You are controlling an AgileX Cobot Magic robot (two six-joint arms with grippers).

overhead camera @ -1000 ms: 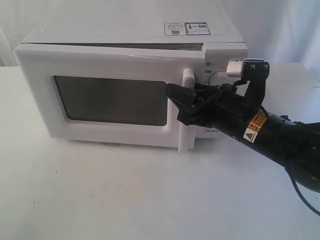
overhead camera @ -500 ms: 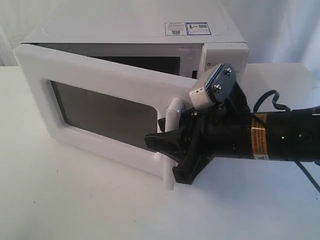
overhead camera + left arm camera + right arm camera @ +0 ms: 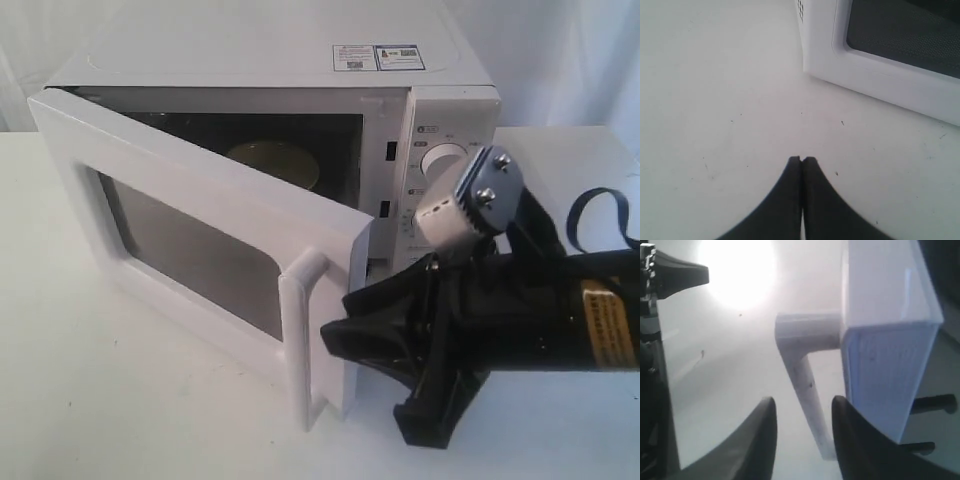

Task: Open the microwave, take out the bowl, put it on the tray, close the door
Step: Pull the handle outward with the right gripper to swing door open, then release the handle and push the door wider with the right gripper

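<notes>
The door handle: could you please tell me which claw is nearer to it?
Right. The right claw straddles the door handle, one finger either side. The left claw sits shut over the table beside the microwave.

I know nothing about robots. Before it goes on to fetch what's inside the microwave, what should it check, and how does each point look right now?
1. Door wide enough to reach in: not ok. It stands only partly swung out.
2. Bowl located: ok. It shows inside the microwave, above the door's top edge.
3. Right gripper placed on the handle: ok. Its jaws stand open on either side of the bar, with gaps.
4. Left gripper free: ok. It is shut and empty over the table, beside the microwave.
5. Tray ready for the bowl: cannot tell. No view shows a tray.
</notes>
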